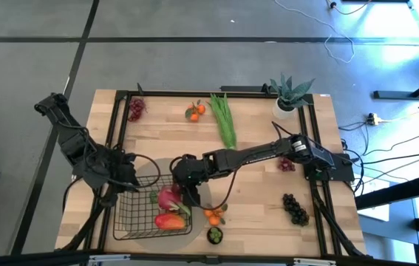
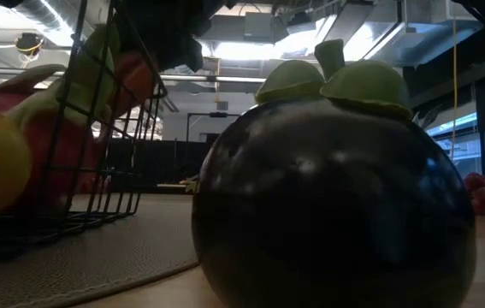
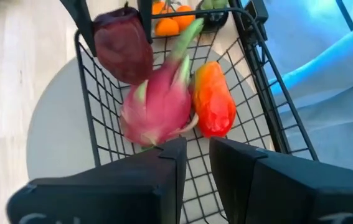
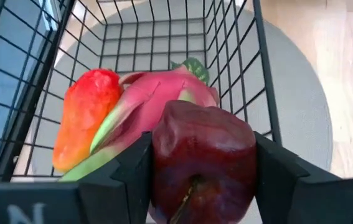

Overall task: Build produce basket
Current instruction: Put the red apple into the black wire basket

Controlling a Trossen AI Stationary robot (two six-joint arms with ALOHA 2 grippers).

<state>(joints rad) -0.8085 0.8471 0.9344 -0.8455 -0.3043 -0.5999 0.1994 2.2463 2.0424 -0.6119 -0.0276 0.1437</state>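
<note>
The black wire basket [image 1: 131,214] stands on a round grey mat at the near left. It holds a pink dragon fruit [image 1: 168,198] and a red-orange mango [image 1: 171,220]. My right gripper [image 1: 185,179] is over the basket's far right corner, shut on a dark red apple [image 4: 204,162]. The apple also shows in the left wrist view [image 3: 123,46]. My left gripper [image 3: 197,165] is at the basket's far left rim, its fingers almost together over the mesh. My left gripper is empty above the basket, slanting down from the table's left. The basket rests on the mat. My right gripper pinches the apple's two sides [image 4: 157,155] between its two fingers [image 4: 276,177]. The fingers slant down from the table's right. The apple is lifted clear, above the dragon fruit and inside the basket's rim.
A mangosteen [image 1: 215,235] and tangerines [image 1: 213,216] lie near the front edge, right of the basket. Dark grapes [image 1: 295,208], red grapes [image 1: 287,164], a long green bunch [image 1: 224,122], more tangerines [image 1: 194,111], red grapes [image 1: 135,109] and a potted plant [image 1: 290,96] lie farther off.
</note>
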